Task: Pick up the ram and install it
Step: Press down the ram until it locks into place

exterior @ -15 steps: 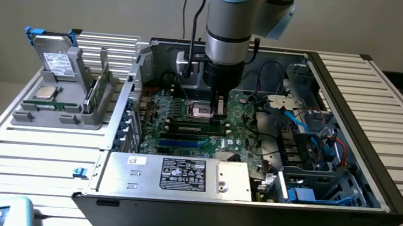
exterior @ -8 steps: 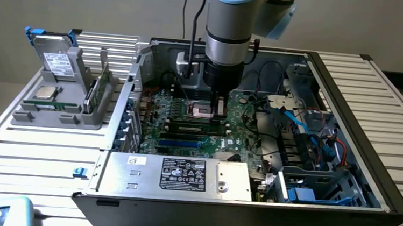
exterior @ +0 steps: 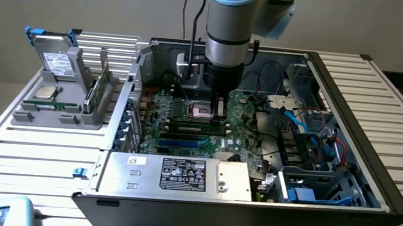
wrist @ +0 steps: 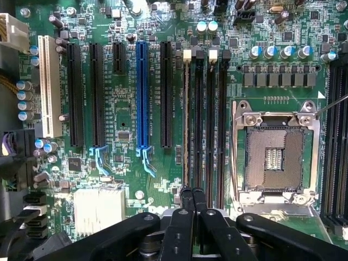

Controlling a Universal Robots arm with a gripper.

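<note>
Tool (wrist: pixel 192 197): closed, fingertips pressed together with nothing between them, low over the motherboard (wrist: pixel 130 117) by the black memory slots (wrist: pixel 205 117).
Ram (exterior: pixel 97 89): standing upright in a black memory slot on the motherboard, inside the computer case (exterior: pixel 346 103).

Bright even overhead light; glare on the slatted table (exterior: pixel 32 153), case interior (exterior: pixel 314 154) shadowed, motherboard (wrist: pixel 130 125) sharp, near gripper (wrist: pixel 192 198) blurred.

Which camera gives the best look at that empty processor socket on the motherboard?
The wrist view: the processor socket faces the camera squarely, its frame and contact field plain. The exterior view shows the socket small and at a slant.
</note>
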